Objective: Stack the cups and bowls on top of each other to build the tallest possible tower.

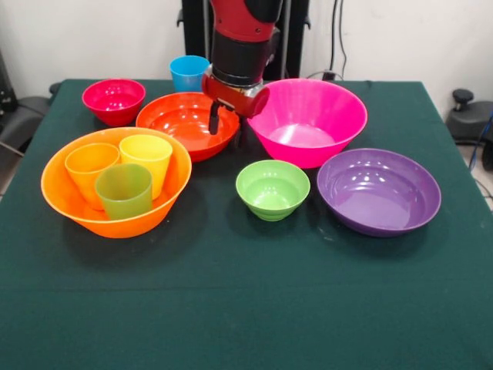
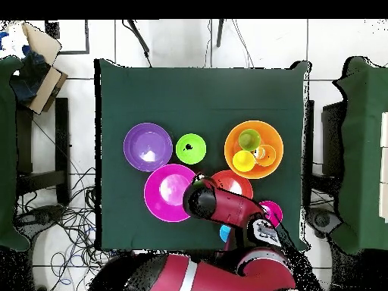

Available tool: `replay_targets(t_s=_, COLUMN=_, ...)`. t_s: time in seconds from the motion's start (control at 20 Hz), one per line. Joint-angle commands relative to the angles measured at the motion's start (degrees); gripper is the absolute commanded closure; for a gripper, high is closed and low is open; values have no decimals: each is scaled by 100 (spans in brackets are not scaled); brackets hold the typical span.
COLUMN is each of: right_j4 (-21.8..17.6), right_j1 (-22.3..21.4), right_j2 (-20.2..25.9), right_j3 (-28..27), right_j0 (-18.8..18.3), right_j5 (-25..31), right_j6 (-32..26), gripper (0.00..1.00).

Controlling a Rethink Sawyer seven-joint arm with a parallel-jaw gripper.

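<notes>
The large orange bowl (image 1: 115, 223) stands at the front left and holds three upright cups: orange (image 1: 91, 171), yellow (image 1: 146, 158) and green (image 1: 125, 190). My gripper (image 1: 229, 129) hangs open and empty over the gap between the wide red-orange bowl (image 1: 187, 123) and the large pink bowl (image 1: 306, 119). One black finger (image 1: 214, 117) shows over the red-orange bowl's rim. The blue cup (image 1: 189, 73) stands behind it, the crimson bowl (image 1: 113, 100) to its left. The light green bowl (image 1: 272, 189) and the purple bowl (image 1: 377, 191) sit in front. In the overhead view the arm (image 2: 201, 201) hides the gripper.
All the bowls stand upright and apart on the dark green tablecloth (image 1: 246, 308). In the overhead view the orange bowl (image 2: 274, 163), green bowl (image 2: 190, 148) and purple bowl (image 2: 147, 146) lie farther from my base than the pink bowl (image 2: 167, 193). Other tables stand at both sides.
</notes>
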Motion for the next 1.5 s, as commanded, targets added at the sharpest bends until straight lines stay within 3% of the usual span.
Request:
replay_targets(t_s=0.05, right_j4=-135, right_j1=305, right_j2=422, right_j3=291, right_j0=141, right_j5=-405, right_j6=791, gripper=0)
replay_targets(t_s=0.2, right_j4=-100, right_j1=435, right_j2=86, right_j3=332, right_j0=324, right_j5=-493, right_j6=852, gripper=0)
replay_targets(t_s=0.55, right_j4=-219, right_j1=710, right_j2=-67, right_j3=472, right_j0=242, right_j5=-727, right_j6=767, gripper=0)
replay_targets(t_s=0.8, right_j4=24, right_j1=963, right_j2=-535, right_j3=445, right_j0=711, right_j5=-763, right_j6=868, gripper=0)
replay_targets(t_s=1.35, right_j4=-68, right_j1=1280, right_j2=-274, right_j3=316, right_j0=479, right_j5=-1107, right_j6=807, gripper=0)
replay_targets(t_s=1.4, right_j4=-140, right_j1=1247, right_j2=-215, right_j3=311, right_j0=409, right_j5=-1113, right_j6=739, gripper=100)
replay_targets(t_s=1.5, right_j4=-292, right_j1=1177, right_j2=-26, right_j3=318, right_j0=205, right_j5=-1072, right_j6=631, gripper=100)
